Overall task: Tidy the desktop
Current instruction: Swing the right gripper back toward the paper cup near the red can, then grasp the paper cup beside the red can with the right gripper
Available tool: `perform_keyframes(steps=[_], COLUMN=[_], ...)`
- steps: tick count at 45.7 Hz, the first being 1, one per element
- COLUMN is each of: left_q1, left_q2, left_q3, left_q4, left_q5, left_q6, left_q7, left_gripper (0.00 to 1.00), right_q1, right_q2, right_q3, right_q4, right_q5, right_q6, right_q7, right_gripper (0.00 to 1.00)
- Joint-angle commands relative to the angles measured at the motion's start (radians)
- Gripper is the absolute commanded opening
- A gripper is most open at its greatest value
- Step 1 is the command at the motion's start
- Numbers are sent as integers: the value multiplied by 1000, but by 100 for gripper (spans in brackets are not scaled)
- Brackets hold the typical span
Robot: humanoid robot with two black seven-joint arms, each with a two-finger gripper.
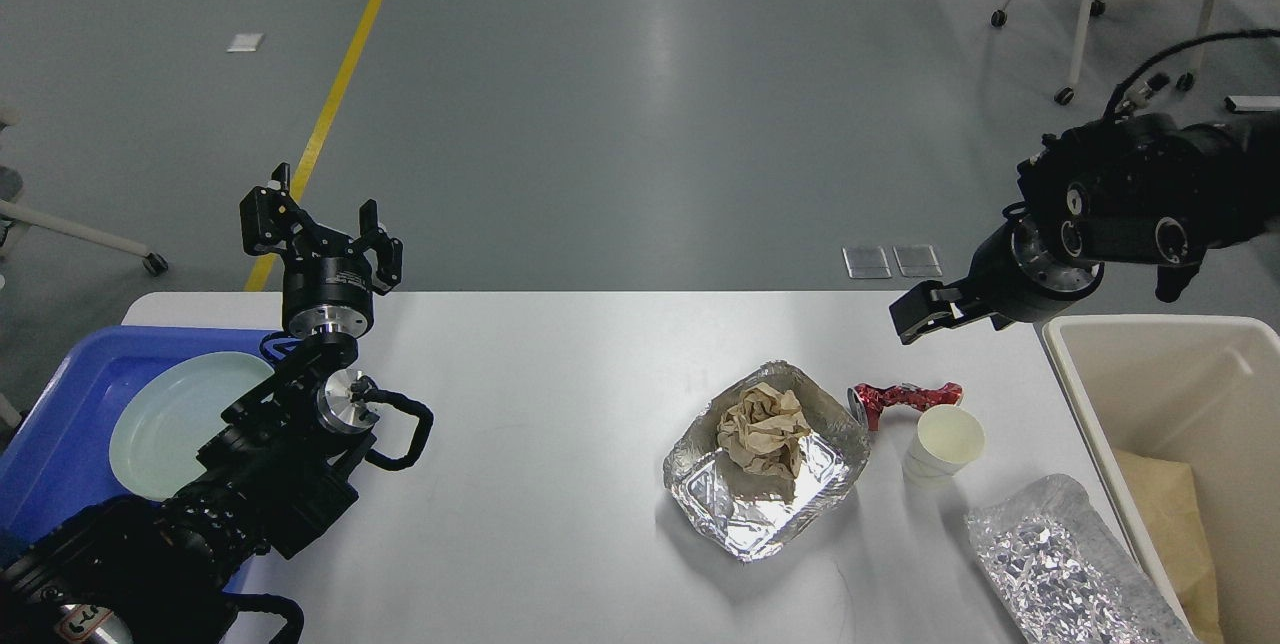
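Observation:
The white desktop [560, 374] fills the lower part of the head view. On its right half lie a foil tray [740, 514] holding a crumpled brown paper ball [765, 429], a crushed red can [905, 396], a white paper cup [945, 439] and a crumpled foil bundle [1060, 564]. My left gripper [320, 229] is open and empty, pointing level over the desktop's far left edge. My right gripper [915, 314] hangs over the far right edge, well above the can, seen side-on as one dark block.
A blue tray [70, 394] with a pale green plate [175, 419] sits at the left edge. A cream bin [1150, 324] with brown paper inside stands at the right of the desktop. Chairs stand on the grey floor beyond.

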Motion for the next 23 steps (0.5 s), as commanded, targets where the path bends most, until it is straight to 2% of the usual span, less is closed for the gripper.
perform_keyframes(steps=[1,14,23], left_q1=[0,0,0], left_q2=[0,0,0], left_q3=[0,0,0], left_q4=[0,0,0], left_q5=[0,0,0], left_q6=[0,0,0], left_q7=[0,0,0], left_gripper=[100,100,100], right_q1=[-103,-255,-289], right_q2=[-6,1,-13], right_q3=[-5,-46,-52], right_q4=[-101,-168,-174], right_q5=[-4,-15,-33], right_q6=[0,-8,-78], right_q7=[0,0,3], right_gripper=[100,98,97])
